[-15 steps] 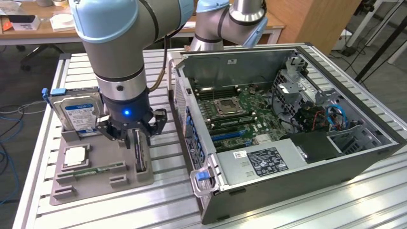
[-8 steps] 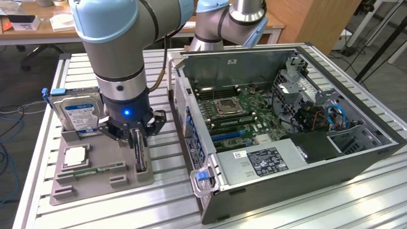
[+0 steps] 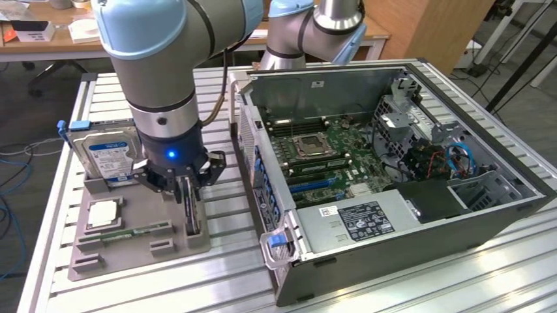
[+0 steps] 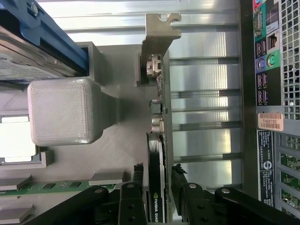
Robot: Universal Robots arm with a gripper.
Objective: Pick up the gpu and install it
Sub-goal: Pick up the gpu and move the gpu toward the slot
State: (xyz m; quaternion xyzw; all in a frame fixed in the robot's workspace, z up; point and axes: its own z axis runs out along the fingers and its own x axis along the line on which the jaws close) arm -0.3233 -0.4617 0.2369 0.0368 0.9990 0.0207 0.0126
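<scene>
The gpu [image 3: 190,218] stands on its long edge in a slot at the side of the grey tray [image 3: 130,251] that is nearest to the open computer case [image 3: 392,195], so both flat faces are free to be gripped from above. The claw [image 3: 190,195] sits over it, part open around the gpu with one finger on each side, and the card seems not yet lifted out of the tray. At the far end of the tray the hard drive [image 3: 109,153] stands in its own slot, and the tray rests on the counter [image 3: 226,280].

A robotics lab: a robot arm [image 3: 161,98] stands over a slotted aluminium desk [image 3: 435,287] carrying an open computer case [image 3: 340,85] and a grey holder [image 3: 139,241] of computer parts; behind are a wooden desk [image 3: 26,49], an office chair [image 3: 52,72] and loose cables [image 3: 10,160] on the floor [image 3: 9,251].
</scene>
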